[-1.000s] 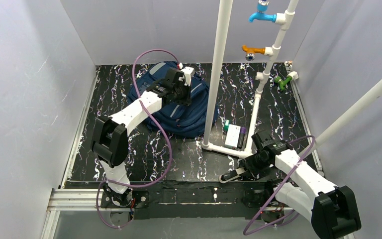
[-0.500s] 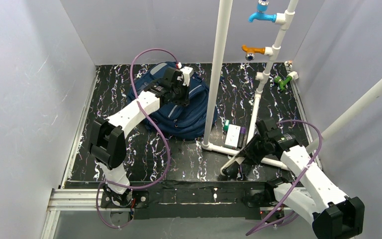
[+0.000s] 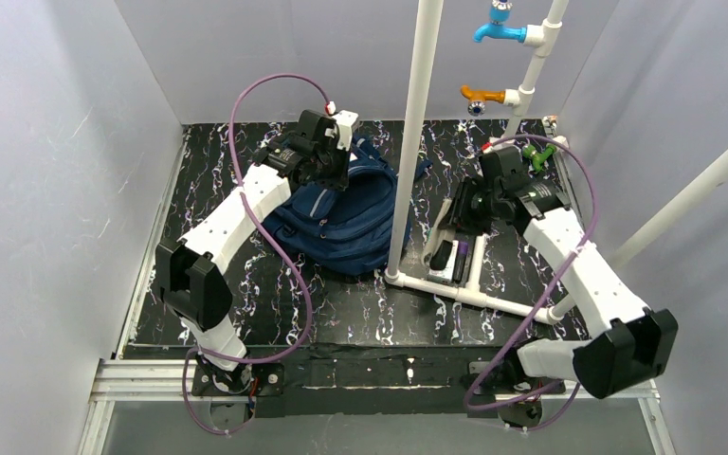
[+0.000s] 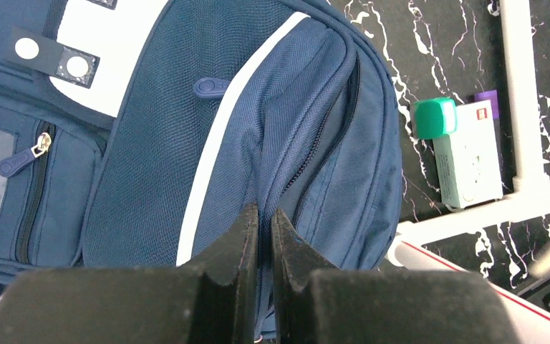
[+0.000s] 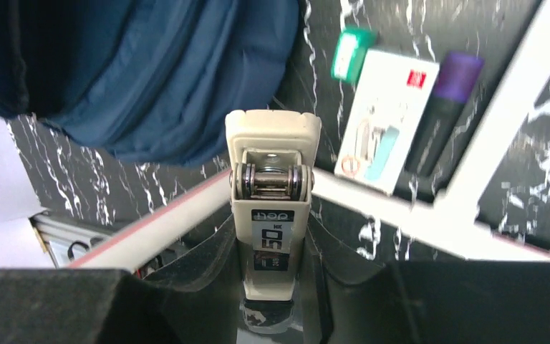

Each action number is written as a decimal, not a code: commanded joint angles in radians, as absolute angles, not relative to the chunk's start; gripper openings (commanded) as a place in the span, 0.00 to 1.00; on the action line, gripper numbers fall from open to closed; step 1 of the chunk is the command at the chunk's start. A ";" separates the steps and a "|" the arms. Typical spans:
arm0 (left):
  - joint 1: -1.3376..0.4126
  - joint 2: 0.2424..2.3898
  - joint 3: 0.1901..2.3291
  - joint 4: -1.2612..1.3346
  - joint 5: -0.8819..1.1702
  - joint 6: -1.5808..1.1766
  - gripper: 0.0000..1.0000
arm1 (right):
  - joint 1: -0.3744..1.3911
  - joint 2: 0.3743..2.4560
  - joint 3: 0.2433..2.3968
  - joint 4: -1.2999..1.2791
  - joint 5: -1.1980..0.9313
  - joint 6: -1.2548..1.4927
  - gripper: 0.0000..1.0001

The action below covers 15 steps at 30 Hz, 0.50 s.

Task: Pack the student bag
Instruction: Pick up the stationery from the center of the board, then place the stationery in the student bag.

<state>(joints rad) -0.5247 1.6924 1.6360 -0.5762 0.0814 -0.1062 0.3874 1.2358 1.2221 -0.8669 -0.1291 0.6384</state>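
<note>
The student bag (image 3: 341, 223), navy with grey stripes, lies at the back left of the table; it also shows in the left wrist view (image 4: 186, 143) and the right wrist view (image 5: 150, 72). My left gripper (image 3: 327, 161) is shut on a fold of fabric by the bag's zipper (image 4: 263, 215), holding that edge up. To the right of the pipe, my right gripper (image 3: 463, 210) is shut on a beige stapler (image 5: 272, 165). The stapler (image 3: 436, 239) hangs in the air, nose pointing down.
A white pipe frame (image 3: 415, 142) stands between bag and right arm, its base pipe (image 3: 455, 289) on the table. Beside it lie a white box (image 5: 387, 129), a green eraser (image 5: 351, 51) and a purple marker (image 5: 444, 107). Blue (image 3: 498, 28), orange (image 3: 482, 95) and green (image 3: 537, 152) taps sit at the back right.
My right arm swung from the table's front edge to the back right beside the pipe, carrying the stapler. My left gripper drew the bag's edge slightly back and up.
</note>
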 commanded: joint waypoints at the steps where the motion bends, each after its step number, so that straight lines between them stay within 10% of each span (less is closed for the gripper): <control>1: -0.512 1.593 1.738 -0.572 0.110 -0.109 0.00 | 0.383 1.309 1.278 -0.667 -0.140 0.588 0.01; 15: -0.504 1.609 1.725 -0.586 0.171 -0.123 0.00 | 0.383 1.573 1.253 0.045 -0.269 0.984 0.01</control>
<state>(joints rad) -0.5056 1.6924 1.6653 -0.6273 0.1177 -0.1043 0.3847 1.5696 1.1675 -0.2054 -0.2512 0.9031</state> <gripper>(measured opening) 0.054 0.372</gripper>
